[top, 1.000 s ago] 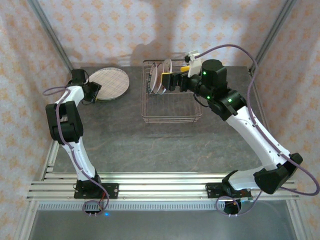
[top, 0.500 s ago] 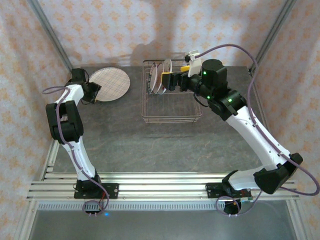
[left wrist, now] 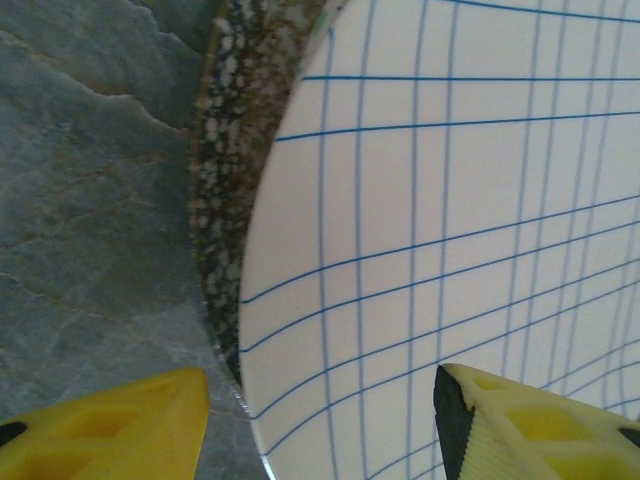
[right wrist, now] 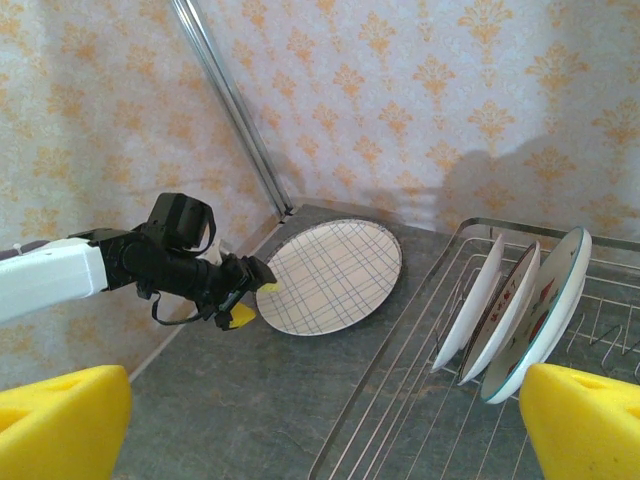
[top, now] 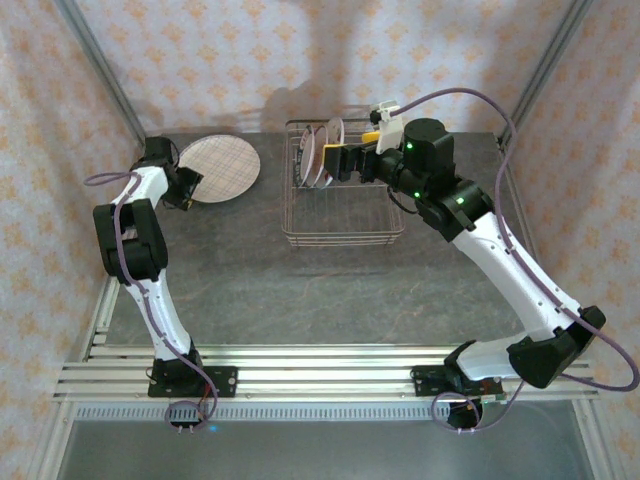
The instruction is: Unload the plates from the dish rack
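A beige plaid plate [top: 220, 168] [right wrist: 330, 275] lies flat at the back left of the table, on top of a speckled dark-rimmed plate [left wrist: 220, 200]. My left gripper [top: 187, 186] [left wrist: 320, 430] [right wrist: 245, 297] is open and straddles the plaid plate's [left wrist: 450, 230] near rim, one finger over the plate and one outside it. The wire dish rack [top: 345, 238] [right wrist: 400, 350] holds three upright plates [top: 320, 152], the nearest one [right wrist: 545, 305] printed and teal-rimmed. My right gripper [top: 332, 160] [right wrist: 320, 430] hangs open just right of them, holding nothing.
The grey stone table [top: 250, 270] stretches in front of the rack. Patterned walls with metal corner posts [right wrist: 235, 110] close in the back and sides. The rack's right half [top: 385, 215] has bare tines.
My left gripper's jaws have opened wider at the plaid plate's rim, and the plate now lies flatter on the one below. The right arm has not moved.
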### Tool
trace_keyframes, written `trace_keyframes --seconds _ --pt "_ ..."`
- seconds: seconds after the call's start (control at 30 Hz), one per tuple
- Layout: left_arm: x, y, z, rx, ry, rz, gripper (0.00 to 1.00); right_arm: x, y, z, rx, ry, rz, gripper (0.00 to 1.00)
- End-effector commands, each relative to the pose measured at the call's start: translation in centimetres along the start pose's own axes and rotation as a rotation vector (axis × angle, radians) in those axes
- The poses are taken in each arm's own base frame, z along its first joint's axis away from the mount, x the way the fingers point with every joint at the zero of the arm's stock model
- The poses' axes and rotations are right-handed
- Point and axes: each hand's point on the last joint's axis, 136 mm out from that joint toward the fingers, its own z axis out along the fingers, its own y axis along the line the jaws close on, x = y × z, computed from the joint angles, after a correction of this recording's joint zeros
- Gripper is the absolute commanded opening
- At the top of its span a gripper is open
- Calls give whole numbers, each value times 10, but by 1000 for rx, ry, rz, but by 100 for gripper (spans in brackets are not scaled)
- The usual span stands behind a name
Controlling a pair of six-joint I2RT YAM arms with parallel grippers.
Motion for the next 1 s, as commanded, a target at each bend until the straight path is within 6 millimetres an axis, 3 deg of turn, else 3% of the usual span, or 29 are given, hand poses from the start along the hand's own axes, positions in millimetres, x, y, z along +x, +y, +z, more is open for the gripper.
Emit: trace_keyframes --seconds 0.0,0.1,0.3,0.47,0.67,0.97 --pt "-5 0 -32 -42 -65 30 67 -15 5 -8 -2 -43 6 99" --pt "10 -10 -35 -13 -29 29 72 -13 4 -5 -1 -37 10 99" --pt "60 -29 -28 46 85 -26 94 -14 4 -4 0 -39 11 99" --pt "84 -47 -14 111 141 -117 96 -13 3 -4 4 -35 11 99" --pt "88 -67 -5 143 155 -138 96 -13 2 -7 14 -34 6 99" --pt "85 -76 7 138 172 -138 97 -13 0 -9 25 -39 2 99"
